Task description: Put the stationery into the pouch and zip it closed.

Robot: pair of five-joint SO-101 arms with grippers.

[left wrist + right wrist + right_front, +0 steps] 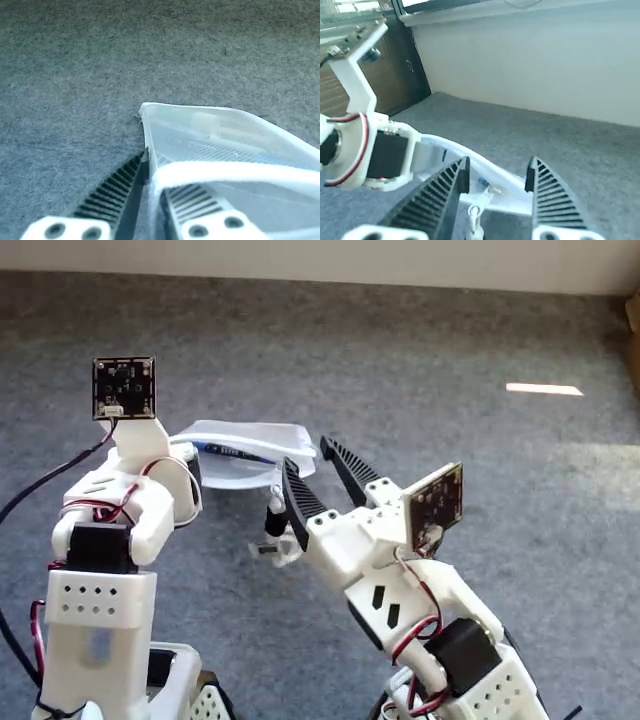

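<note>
The pouch (245,455) is a translucent white mesh bag lying on grey carpet, with a blue pen (235,451) showing inside it. My left gripper (152,175) is shut on the pouch's (215,145) white rim at one corner. My right gripper (304,451) hangs open just over the pouch's opposite end, nothing between its black ribbed fingers. In the right wrist view the pouch (505,192) lies beyond the right gripper (500,161). A small black-and-white item (272,532) sits on the carpet beside the nearer right finger; I cannot tell what it is.
Grey carpet (450,350) spreads in every direction, with a bright light patch (544,389) at the far right. A pale wall (545,65) and a dark cabinet (395,60) stand behind. The left arm's body (370,150) sits close beside the right gripper.
</note>
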